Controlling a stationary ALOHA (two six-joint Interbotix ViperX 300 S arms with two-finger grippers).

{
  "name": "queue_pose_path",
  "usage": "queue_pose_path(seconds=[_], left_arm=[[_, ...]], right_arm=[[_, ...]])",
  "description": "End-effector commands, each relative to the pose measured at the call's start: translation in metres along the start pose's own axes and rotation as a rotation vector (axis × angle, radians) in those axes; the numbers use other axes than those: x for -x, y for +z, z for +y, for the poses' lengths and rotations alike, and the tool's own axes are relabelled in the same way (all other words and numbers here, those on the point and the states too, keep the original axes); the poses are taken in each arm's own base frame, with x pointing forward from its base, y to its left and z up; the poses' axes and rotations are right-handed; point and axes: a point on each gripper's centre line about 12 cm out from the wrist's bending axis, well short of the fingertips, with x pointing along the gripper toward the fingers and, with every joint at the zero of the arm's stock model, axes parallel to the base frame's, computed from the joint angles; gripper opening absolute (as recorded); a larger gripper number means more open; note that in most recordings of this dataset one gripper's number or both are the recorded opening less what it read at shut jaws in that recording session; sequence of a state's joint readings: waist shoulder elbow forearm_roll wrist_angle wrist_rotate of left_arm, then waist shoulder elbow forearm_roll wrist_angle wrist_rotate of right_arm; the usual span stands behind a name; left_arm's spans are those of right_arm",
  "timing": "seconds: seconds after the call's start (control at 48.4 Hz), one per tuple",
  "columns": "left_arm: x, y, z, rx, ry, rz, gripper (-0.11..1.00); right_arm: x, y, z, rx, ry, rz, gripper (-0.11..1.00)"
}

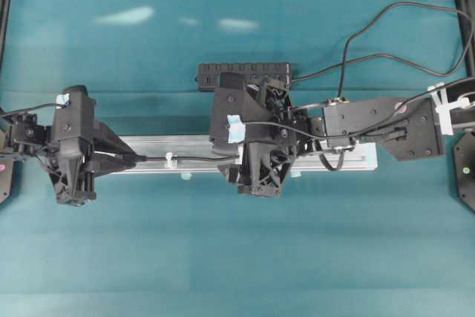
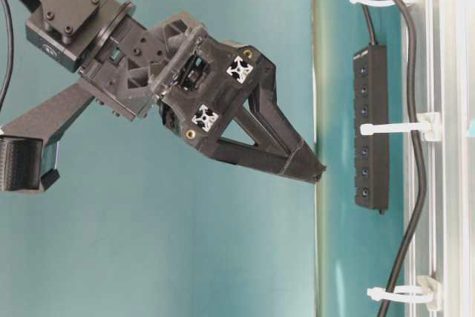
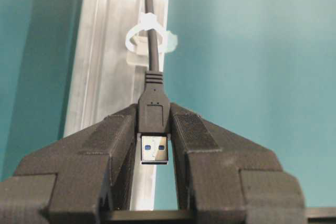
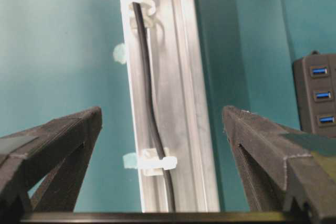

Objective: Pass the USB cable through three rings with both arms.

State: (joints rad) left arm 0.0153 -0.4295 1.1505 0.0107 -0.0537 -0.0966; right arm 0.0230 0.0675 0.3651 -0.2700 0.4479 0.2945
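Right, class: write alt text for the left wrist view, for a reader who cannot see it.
The left gripper pinches the black plug of the USB cable, metal end facing the camera. Its cord runs away through a white ring clipped to a silver rail on a teal table.

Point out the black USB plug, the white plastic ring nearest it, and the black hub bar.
Black USB plug [image 3: 153, 109], left wrist view, on its moulded body.
White plastic ring [image 3: 146, 23], left wrist view, loop top.
Black hub bar [image 2: 370, 124], table-level view, mid-body.

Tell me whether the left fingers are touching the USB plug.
Touching. The left wrist view shows both fingers pressed against the sides of the plug, with no gap, just past a ring.
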Motion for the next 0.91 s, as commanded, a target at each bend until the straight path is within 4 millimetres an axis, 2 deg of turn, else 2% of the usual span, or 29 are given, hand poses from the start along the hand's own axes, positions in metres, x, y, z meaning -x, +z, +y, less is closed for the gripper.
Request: queue_pose_path(seconds=[0.0,0.889], left_arm=[[0.0012,0.0101,-0.0017,-0.005,-0.005,-0.032,0.22],[0.0009,0.0118,-0.0018,-0.005,-0.006,-0.035,0.22]], right_arm=[[0.0087,0.0079,0.0008,-0.01,0.005,-0.034,0.86],[0.008,0.0093,0.0048,-0.023,0.016,-0.048,0.86]])
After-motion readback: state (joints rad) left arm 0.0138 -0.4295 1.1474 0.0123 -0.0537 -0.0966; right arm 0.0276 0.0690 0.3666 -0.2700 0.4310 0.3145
